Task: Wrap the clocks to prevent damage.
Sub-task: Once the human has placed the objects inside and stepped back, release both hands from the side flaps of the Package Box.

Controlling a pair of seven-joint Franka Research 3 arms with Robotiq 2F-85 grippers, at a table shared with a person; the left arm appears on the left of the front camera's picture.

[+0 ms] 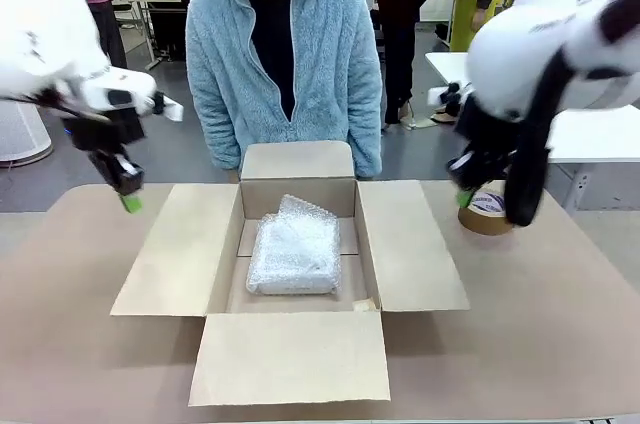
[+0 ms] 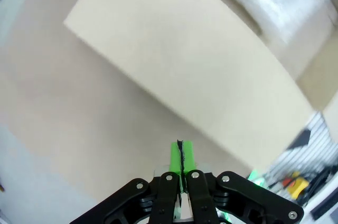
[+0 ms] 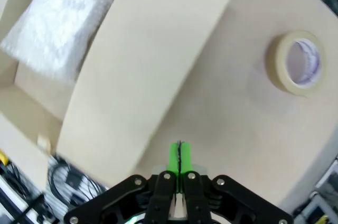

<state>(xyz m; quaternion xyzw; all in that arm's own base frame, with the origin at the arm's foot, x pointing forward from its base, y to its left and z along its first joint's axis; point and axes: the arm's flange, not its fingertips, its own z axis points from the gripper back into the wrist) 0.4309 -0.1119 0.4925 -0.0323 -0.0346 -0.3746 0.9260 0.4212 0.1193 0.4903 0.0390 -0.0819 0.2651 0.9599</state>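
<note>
Inside the open cardboard box [image 1: 290, 359], the bubble-wrapped clocks [image 1: 295, 249] lie centred, padded against knocks; I hold my left tool [image 2: 180, 156] and right tool [image 3: 179, 156] pinched shut, empty, either side, leaving the opening free.

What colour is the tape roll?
Tan, with purple print inside the tape roll; clearest in the right wrist view.

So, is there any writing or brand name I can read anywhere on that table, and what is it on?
No text here is readable.
Purple print on the round label of the tape roll: too blurred to read.
The cardboard box and the bubble-wrap bundle: no print to be seen.
</note>
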